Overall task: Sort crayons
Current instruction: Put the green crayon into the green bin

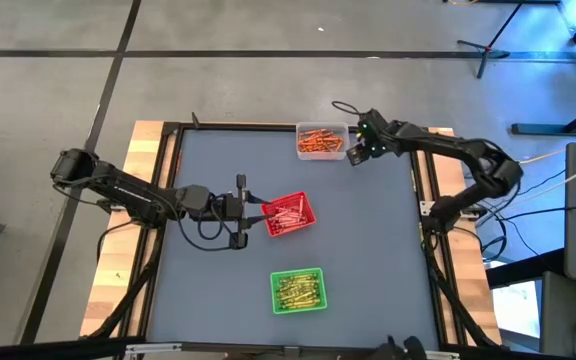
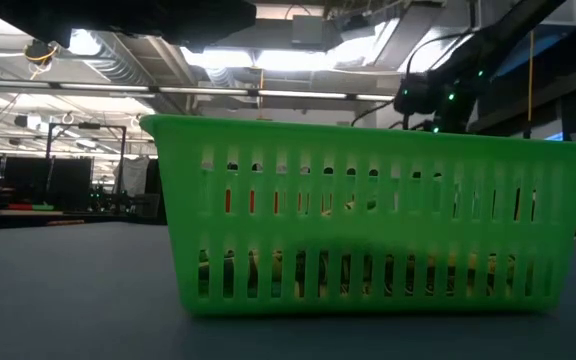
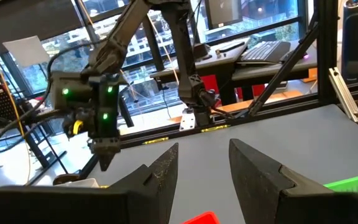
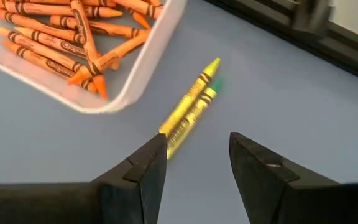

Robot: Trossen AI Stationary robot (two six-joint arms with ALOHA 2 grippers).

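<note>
Two yellow-green crayons (image 4: 190, 112) lie side by side on the table (image 4: 278, 93) just beside the clear tray (image 4: 148, 59) of orange crayons (image 4: 61, 37); the right gripper (image 4: 194, 158) hovers over them, fingers apart, holding nothing; the left gripper (image 3: 204, 168) sits by the red tray (image 1: 288, 213), fingers parted and empty; the green tray (image 1: 298, 290) stands nearer the front.
</note>
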